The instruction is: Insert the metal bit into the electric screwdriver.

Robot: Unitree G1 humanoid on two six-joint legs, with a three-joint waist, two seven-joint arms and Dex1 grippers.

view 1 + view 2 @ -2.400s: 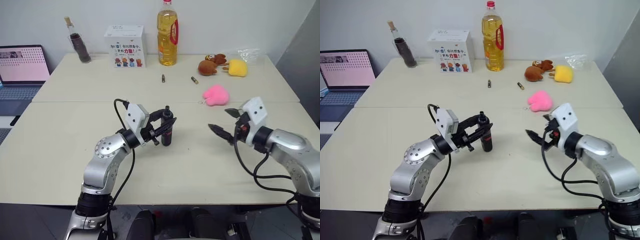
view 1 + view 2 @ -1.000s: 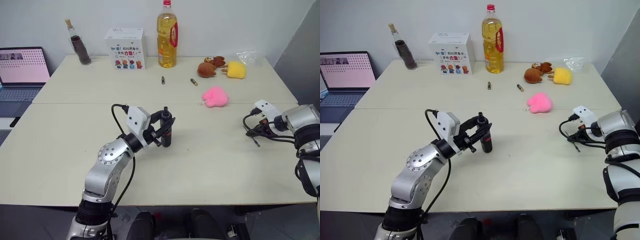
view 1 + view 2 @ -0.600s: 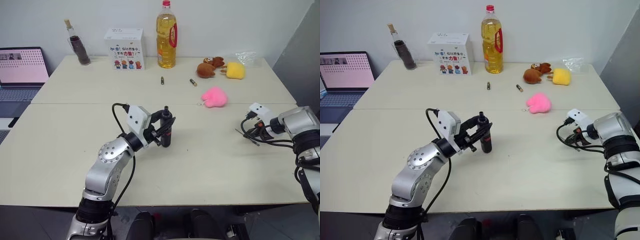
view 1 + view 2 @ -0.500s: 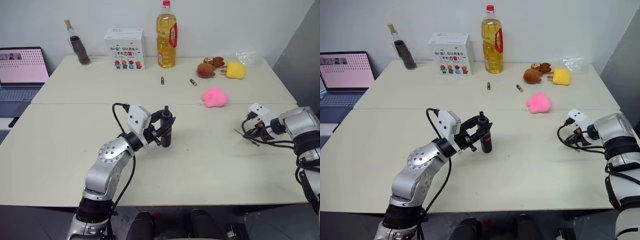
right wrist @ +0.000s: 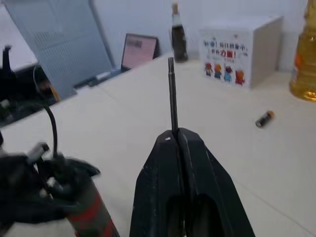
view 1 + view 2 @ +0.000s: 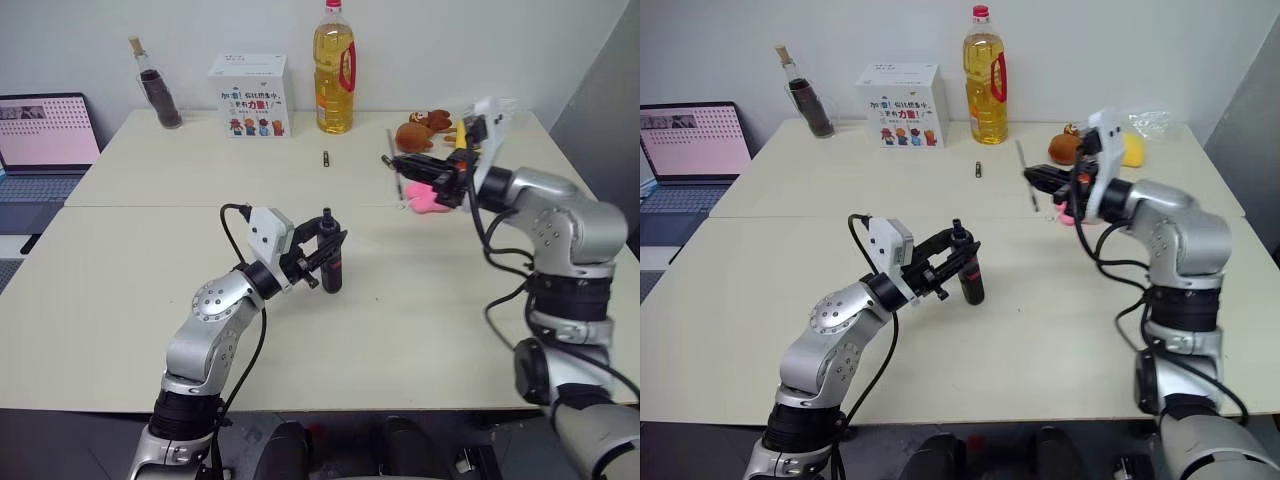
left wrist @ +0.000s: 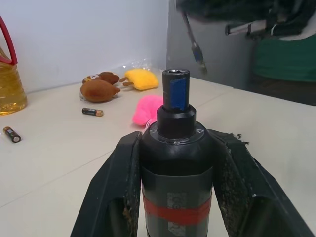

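Both my jaws are clamped, left gripper (image 6: pixel 322 252) around the electric screwdriver (image 6: pixel 331 262) mid-table, right gripper (image 6: pixel 408 165) pinching the metal bit (image 6: pixel 393 160) above the table, bare table (image 6: pixel 420 300) between.

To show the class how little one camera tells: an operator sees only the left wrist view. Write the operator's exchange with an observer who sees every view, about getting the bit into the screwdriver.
Operator: The left gripper holds the screwdriver, socket up. A blurred rod hangs above it. Is that the bit, and is it held?
Observer: Yes. The right gripper is shut on the bit, which stands near upright across its fingertips.
Operator: How close is it to the socket?
Observer: Well apart. In the eye views the bit is in the air to the right of the screwdriver and farther back, just left of the pink toy.
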